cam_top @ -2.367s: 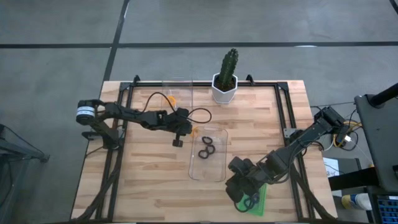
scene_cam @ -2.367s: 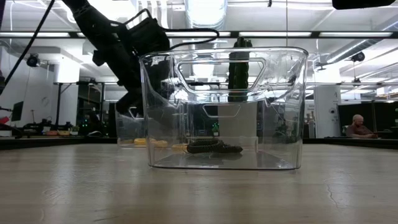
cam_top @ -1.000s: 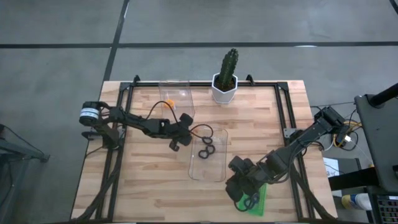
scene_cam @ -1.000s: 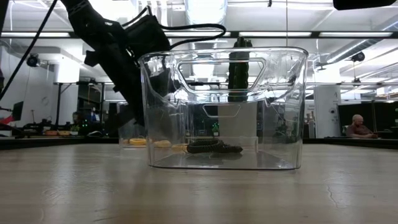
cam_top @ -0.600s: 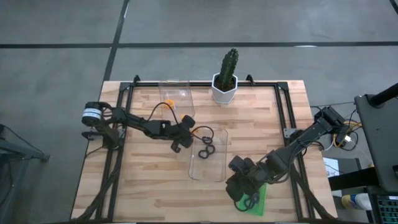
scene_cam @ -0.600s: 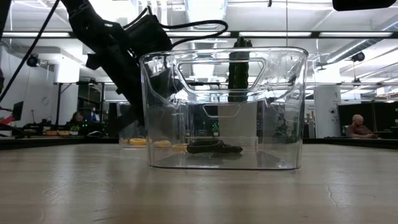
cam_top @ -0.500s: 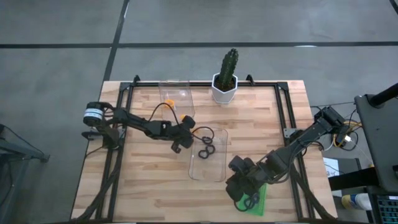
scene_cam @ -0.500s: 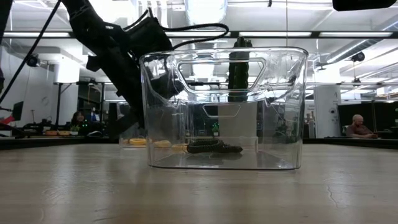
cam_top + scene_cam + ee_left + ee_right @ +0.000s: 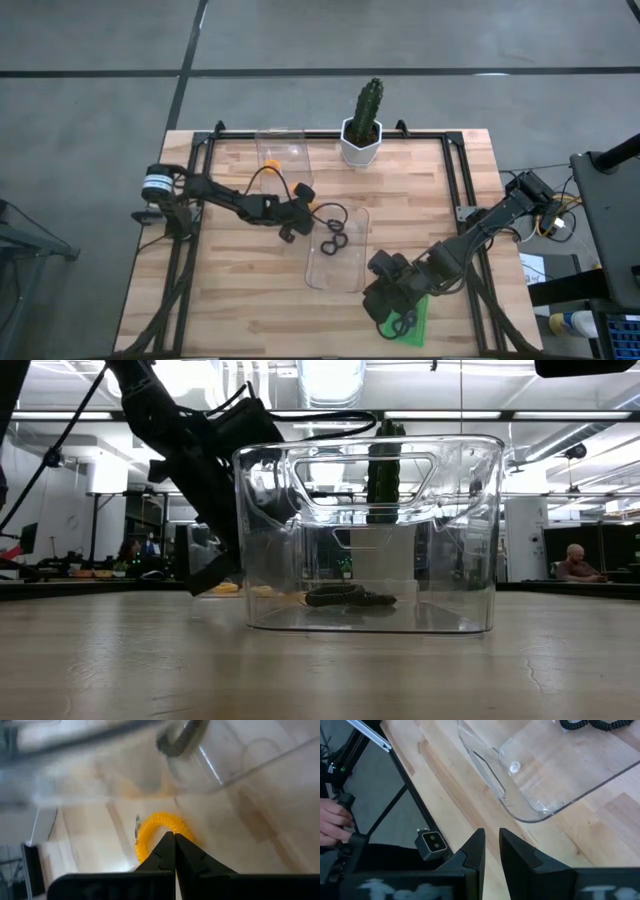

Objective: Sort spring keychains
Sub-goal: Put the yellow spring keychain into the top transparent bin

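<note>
Shut over an orange spring keychain (image 9: 159,834), left claw (image 9: 174,851) beside clear tray (image 9: 352,278).

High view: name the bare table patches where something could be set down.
Bare wood lies between the cactus pot and the right arm, and along the near edge left of the green tray. It is crowded around the clear tray, where the left gripper works.

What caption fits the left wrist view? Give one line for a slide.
Left tool, fingers together, over an orange spring keychain on the wooden table beside a clear tray.
</note>
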Robot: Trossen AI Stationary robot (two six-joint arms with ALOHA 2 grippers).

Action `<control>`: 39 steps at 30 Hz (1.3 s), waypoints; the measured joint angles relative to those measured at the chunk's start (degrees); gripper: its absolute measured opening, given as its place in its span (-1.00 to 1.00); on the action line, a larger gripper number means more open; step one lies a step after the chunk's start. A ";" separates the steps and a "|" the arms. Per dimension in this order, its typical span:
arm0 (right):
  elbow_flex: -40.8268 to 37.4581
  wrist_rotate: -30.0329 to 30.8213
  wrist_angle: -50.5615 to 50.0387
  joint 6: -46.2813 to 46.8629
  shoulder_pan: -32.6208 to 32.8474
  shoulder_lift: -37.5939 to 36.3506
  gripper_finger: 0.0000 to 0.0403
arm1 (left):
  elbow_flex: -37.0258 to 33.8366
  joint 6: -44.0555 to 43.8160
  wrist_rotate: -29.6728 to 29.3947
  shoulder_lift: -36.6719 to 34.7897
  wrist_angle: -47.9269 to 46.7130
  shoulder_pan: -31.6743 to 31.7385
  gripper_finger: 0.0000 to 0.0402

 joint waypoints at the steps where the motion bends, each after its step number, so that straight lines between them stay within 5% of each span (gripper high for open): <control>1: 0.00 0.02 0.02 0.18 0.00 0.00 -0.74 | -0.06 -0.61 -0.73 -0.33 -0.32 0.00 -1.00; 26: 0.00 1.29 0.04 -0.05 0.00 0.02 -0.74 | -0.30 -3.34 0.00 1.29 0.48 3.80 -1.00; 39: 0.00 2.56 -0.12 -0.32 0.00 0.02 -0.74 | -0.30 -10.02 0.53 -1.46 -8.31 1.54 -1.00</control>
